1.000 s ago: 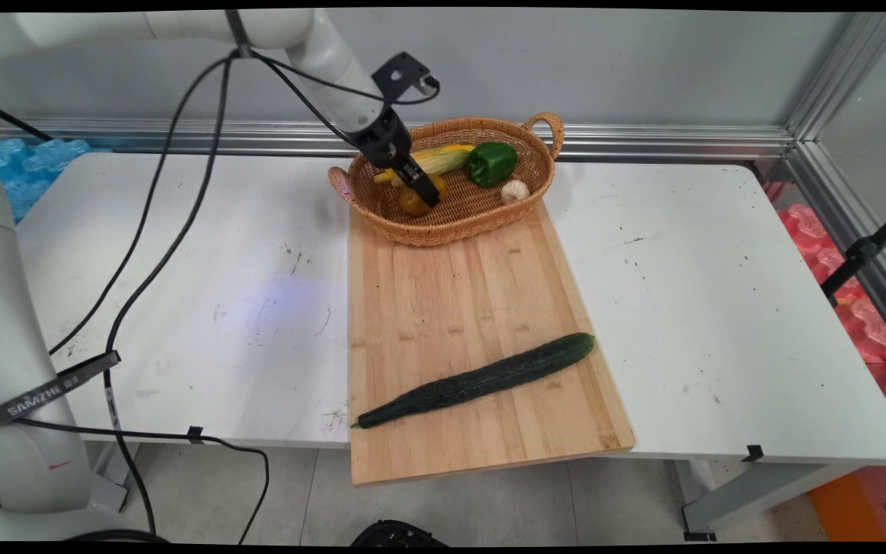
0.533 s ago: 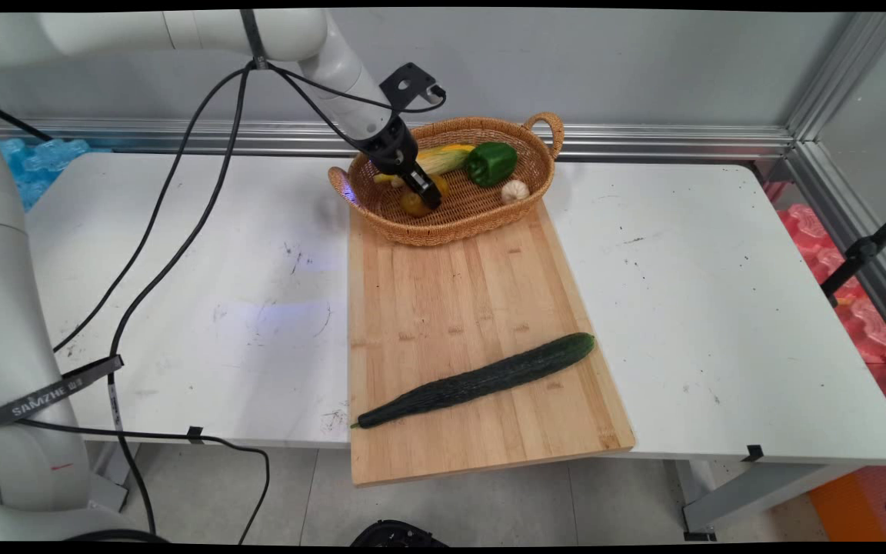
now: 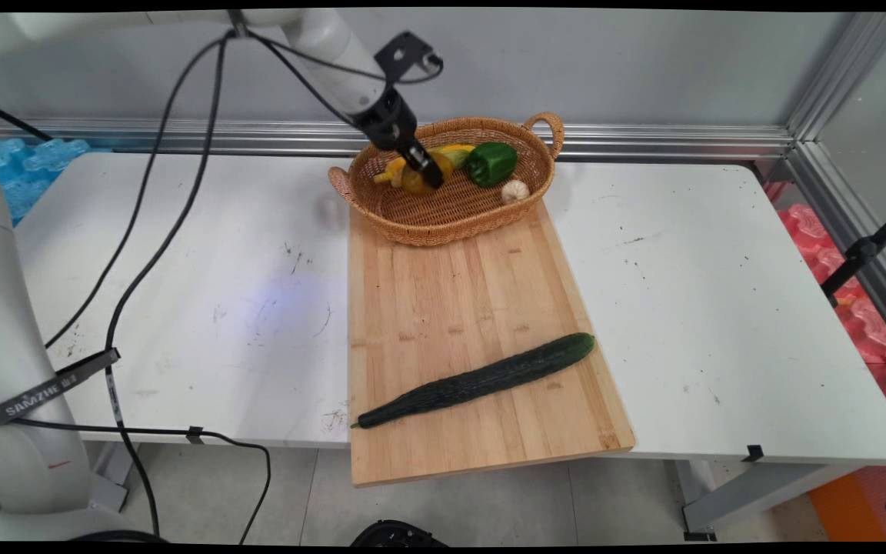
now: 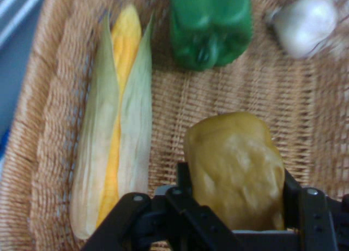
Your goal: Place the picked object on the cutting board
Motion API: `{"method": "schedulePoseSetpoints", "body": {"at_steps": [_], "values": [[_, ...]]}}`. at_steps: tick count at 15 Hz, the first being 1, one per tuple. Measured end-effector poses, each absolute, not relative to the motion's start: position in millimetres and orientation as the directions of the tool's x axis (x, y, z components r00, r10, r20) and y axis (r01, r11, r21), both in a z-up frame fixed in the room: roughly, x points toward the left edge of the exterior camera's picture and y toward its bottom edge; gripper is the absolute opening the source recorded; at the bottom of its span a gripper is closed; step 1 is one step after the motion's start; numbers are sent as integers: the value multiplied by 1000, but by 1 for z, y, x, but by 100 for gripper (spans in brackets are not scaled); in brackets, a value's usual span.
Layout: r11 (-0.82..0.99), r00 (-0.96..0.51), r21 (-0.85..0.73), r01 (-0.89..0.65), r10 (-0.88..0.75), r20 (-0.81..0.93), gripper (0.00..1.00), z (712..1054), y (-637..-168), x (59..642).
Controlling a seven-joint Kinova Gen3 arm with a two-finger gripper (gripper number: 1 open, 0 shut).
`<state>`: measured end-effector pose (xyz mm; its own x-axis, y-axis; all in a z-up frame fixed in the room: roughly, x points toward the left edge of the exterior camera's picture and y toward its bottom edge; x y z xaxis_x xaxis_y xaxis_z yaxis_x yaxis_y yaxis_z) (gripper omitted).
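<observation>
My gripper [image 3: 425,175] hangs over the left half of a woven basket [image 3: 451,225], shut on a lumpy yellow-brown vegetable [image 3: 412,181] that looks like a potato. In the hand view the two fingers clamp this vegetable [image 4: 234,163] from both sides, and it hangs above the basket floor [image 4: 174,109]. Below and beside it lie an ear of corn in its husk [image 4: 117,120], a green bell pepper [image 4: 210,24] and a white garlic bulb [image 4: 305,22]. From the main view the corn [image 3: 454,152], pepper [image 3: 491,162] and garlic [image 3: 514,190] rest inside the basket.
The basket stands on the far end of a long wooden cutting board [image 3: 458,292]. A dark green cucumber [image 3: 481,378] lies slantwise across the board's near part. Black cables [image 3: 151,208] hang from the arm over the table's left side.
The gripper, down at the basket floor around the yellow-brown vegetable before, has risen and lifted the vegetable up off the floor.
</observation>
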<state>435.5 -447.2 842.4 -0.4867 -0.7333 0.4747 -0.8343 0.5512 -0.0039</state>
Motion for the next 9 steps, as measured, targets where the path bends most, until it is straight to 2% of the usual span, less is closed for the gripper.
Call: {"method": "schedulePoseSetpoints", "body": {"at_steps": [4,9], "values": [[614,-536,-20,-789,-673,509,0,890,-434,428],[711,-604,-16,-703,-585,541,0,927,-413,410]]}}
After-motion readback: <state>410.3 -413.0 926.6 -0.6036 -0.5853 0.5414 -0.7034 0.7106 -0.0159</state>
